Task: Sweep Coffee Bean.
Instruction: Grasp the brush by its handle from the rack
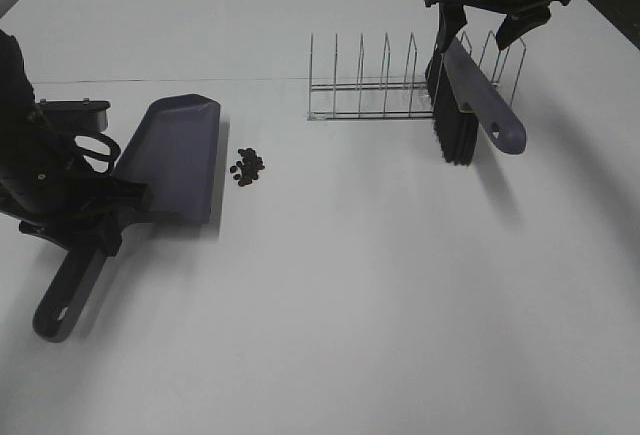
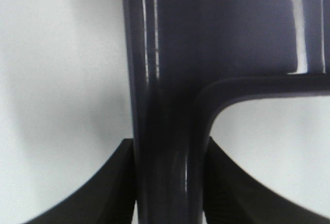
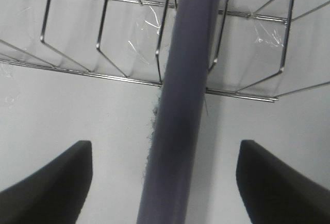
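High view: left gripper [image 1: 103, 217] is clamped on the dustpan [image 1: 175, 153] handle. The pan lies flat on the table [image 1: 350, 305] with its blade edge facing the coffee bean [image 1: 248, 165] cluster, which sits just beside that edge, not touching. The brush [image 1: 462, 105] leans in the wire rack [image 1: 385, 85], well apart from the beans. Right gripper [image 1: 480, 23] hangs over the brush top, jaws spread.

Left wrist view: the pan handle is pinched between both dark fingers [image 2: 98, 193], with contact on each side. No beans in view here.

Right wrist view: the brush handle runs between the fingers [image 3: 51, 183] with a clear gap on each side. Jaws are wide, holding nothing. Rack wires sit behind.

Step, I'd say: picking up the brush, no sweeping begun. Next, the jaws need to shut square on the handle and lift it clear of the wires without snagging. Then carry it to the side of the beans away from the pan.
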